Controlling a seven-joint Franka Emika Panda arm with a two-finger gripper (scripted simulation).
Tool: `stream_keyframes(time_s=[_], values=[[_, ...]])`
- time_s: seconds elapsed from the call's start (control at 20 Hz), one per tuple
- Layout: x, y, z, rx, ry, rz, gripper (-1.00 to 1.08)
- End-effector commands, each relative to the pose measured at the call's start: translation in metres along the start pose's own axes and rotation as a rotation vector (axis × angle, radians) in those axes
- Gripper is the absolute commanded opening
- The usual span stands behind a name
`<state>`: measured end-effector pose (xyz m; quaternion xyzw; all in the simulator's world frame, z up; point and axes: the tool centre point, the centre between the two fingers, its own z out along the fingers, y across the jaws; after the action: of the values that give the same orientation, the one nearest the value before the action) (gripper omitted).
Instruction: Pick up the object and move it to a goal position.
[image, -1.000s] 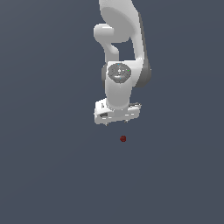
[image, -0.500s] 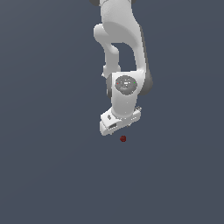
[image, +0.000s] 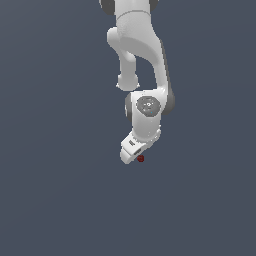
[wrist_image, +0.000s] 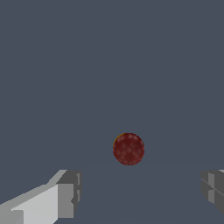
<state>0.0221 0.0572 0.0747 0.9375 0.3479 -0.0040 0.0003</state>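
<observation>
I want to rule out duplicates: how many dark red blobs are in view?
1. The dark red blob lies on the grey surface right beside the gripper, ahead of its open jaws; nothing suggests a hidden second.

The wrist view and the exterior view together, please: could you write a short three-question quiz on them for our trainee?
1. True or false: the gripper is shut on the red ball.
2. In the wrist view, where is the ball relative to the two fingers? A) pinched between them B) ahead of them, in line with the gap C) outside one finger.
3. In the exterior view, on which side of the gripper does the ball show?

Key:
1. False; the fingers stand wide apart, touching nothing.
2. B.
3. The exterior view's right, right beside the gripper's lower end.
</observation>
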Motion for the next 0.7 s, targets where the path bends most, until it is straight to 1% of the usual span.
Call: stream_keyframes(time_s=[0.0,0.2,0.45,0.65], values=[[0.003,-0.001,0.004,-0.002,0.004,-0.036,1.0],[0.005,-0.002,0.007,-0.002,0.007,-0.063,1.0],[0.005,-0.002,0.009,-0.002,0.007,-0.061,1.0],[0.005,-0.002,0.021,-0.002,0.007,-0.063,1.0]])
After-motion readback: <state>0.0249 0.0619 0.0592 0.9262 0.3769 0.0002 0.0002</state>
